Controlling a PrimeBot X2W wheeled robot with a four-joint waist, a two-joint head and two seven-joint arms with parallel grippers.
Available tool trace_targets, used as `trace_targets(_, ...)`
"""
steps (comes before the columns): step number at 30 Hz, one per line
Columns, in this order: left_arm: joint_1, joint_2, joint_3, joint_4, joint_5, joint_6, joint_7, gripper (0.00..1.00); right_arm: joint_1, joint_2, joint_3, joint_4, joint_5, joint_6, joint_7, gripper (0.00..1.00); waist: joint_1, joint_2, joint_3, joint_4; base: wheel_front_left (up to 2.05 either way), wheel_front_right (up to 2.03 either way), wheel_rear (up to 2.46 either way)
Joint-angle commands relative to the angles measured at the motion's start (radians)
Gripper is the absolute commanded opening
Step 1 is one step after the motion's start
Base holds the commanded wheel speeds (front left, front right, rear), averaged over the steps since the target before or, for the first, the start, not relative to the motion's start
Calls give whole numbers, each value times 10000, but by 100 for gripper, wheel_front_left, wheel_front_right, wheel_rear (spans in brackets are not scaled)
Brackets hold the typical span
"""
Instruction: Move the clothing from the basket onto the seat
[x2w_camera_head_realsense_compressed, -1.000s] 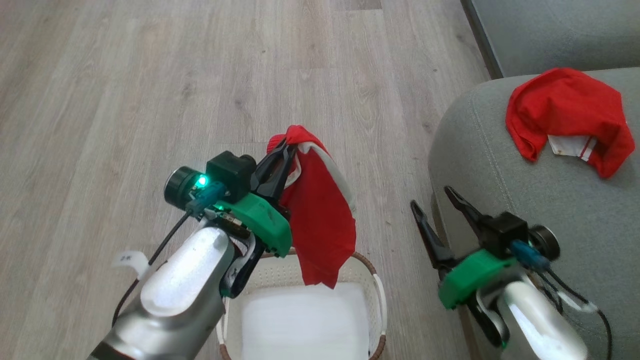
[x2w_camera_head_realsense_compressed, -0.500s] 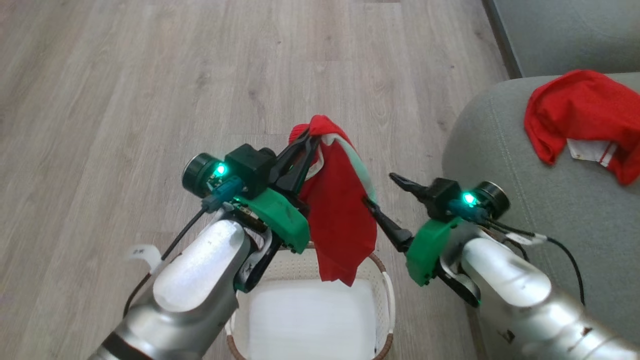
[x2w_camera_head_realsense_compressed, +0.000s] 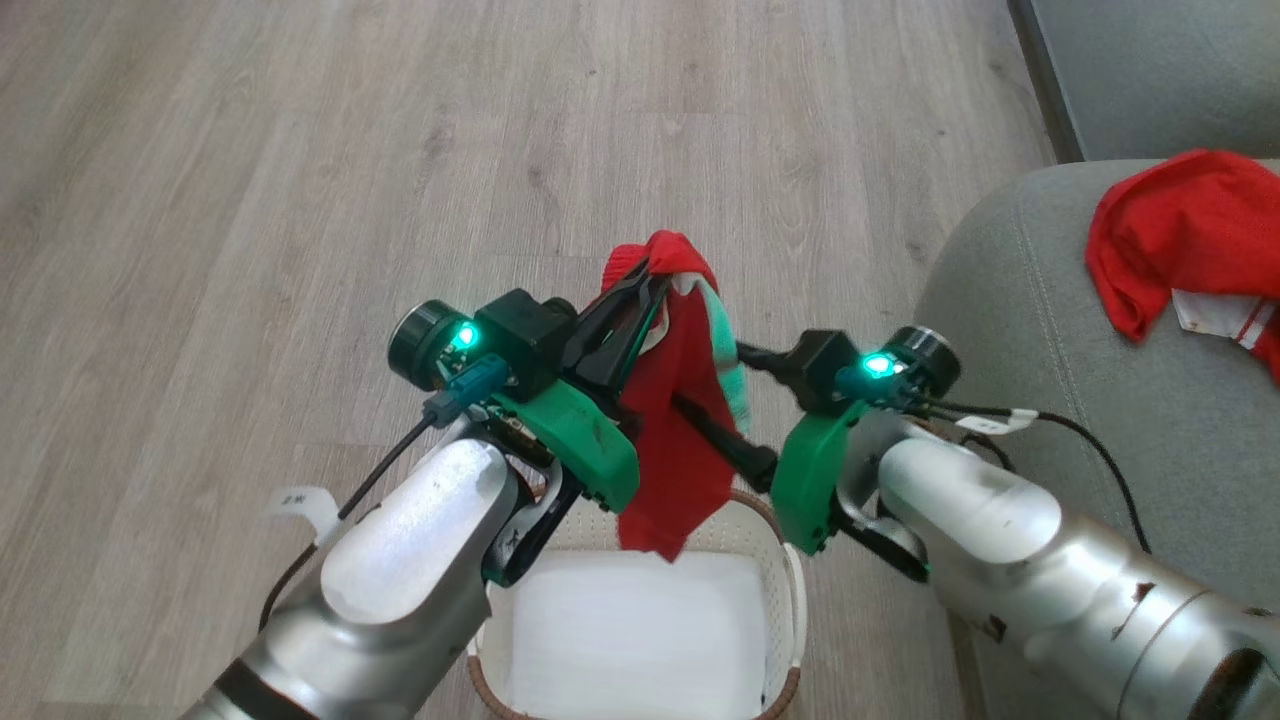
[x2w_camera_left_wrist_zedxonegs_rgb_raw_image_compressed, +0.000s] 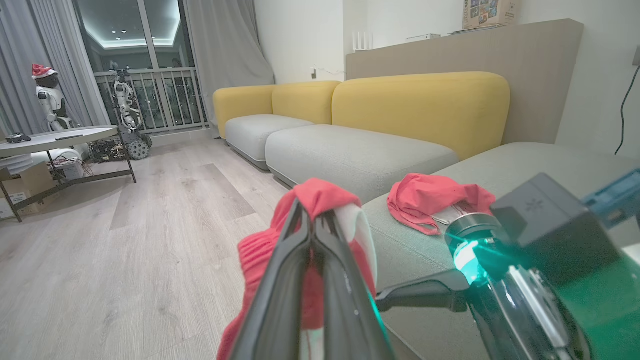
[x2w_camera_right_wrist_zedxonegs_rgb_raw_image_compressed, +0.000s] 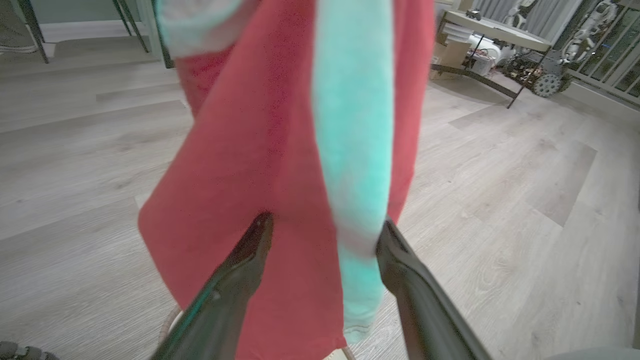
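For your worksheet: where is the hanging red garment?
Head view centre: the red garment hangs from the left gripper above the basket, open right gripper beside it.

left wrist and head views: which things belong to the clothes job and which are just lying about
Job: hanging red garment, left gripper, right gripper, basket, seat, red garment on seat.
Lying about: round table, santa-hatted robot, yellow backrests.

The floor is pale grey wood. Far off, a long table on thin dark legs stands near a big window with grey curtains. A small white robot in a red Santa hat stands by the table. Another little robot on wheels stands close to it. Fat yellow back cushions line the wall. A black cable hangs down there.
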Motion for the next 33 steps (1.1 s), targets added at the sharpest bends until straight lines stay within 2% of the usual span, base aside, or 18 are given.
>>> trace_targets(1,-692,92,342,-317,39,-21,-94,0,-312,31,165,-286,192,-4,-64,96,0,0,10,8,0,0,0)
trace_targets(3,-672,114,360,-291,2,-7,-100,0,-442,19,415,-419,370,-4,-64,46,0,0,24,1,0,0,0)
trace_targets(4,-660,126,379,-275,-23,4,-105,0,-496,10,492,-478,434,-4,-65,34,0,0,33,-9,0,0,0)
trace_targets(6,-636,158,417,-235,-65,25,-119,0,-580,-18,583,-600,503,-4,-65,0,0,0,54,-39,0,0,0)
trace_targets(10,-540,224,531,-92,-180,116,-144,0,-604,-80,373,-759,521,-4,-65,0,0,0,90,-141,0,0,0)
trace_targets(15,-305,308,763,149,-359,292,-221,0,-479,-89,-394,-687,364,-4,-66,0,0,0,134,-361,0,0,0)
trace_targets(16,-249,316,811,193,-390,328,-243,6,-451,-82,-582,-666,313,-4,-66,0,0,0,143,-411,0,0,0)
trace_targets(17,-193,323,849,234,-409,360,-264,25,-420,-78,-767,-644,257,-4,-66,0,0,0,150,-459,0,0,0)
trace_targets(19,-78,338,903,321,-436,403,-301,49,-370,-77,-1127,-574,91,-4,-66,0,0,0,161,-572,0,0,0)
trace_targets(21,35,351,944,397,-451,436,-331,93,-306,-65,-1549,-510,-70,-4,-66,0,0,0,171,-698,0,0,0)
trace_targets(22,84,360,957,434,-451,445,-343,100,-280,-64,-1767,-477,-172,-4,-66,0,0,0,176,-769,0,0,0)
trace_targets(29,340,340,956,569,-419,420,-397,100,-76,-69,-3284,-383,-869,-4,-66,0,0,0,200,-1300,0,0,0)
trace_targets(33,562,259,889,591,-346,381,-421,100,189,-134,-4368,-477,-1447,-4,-66,0,0,0,185,-1892,0,0,0)
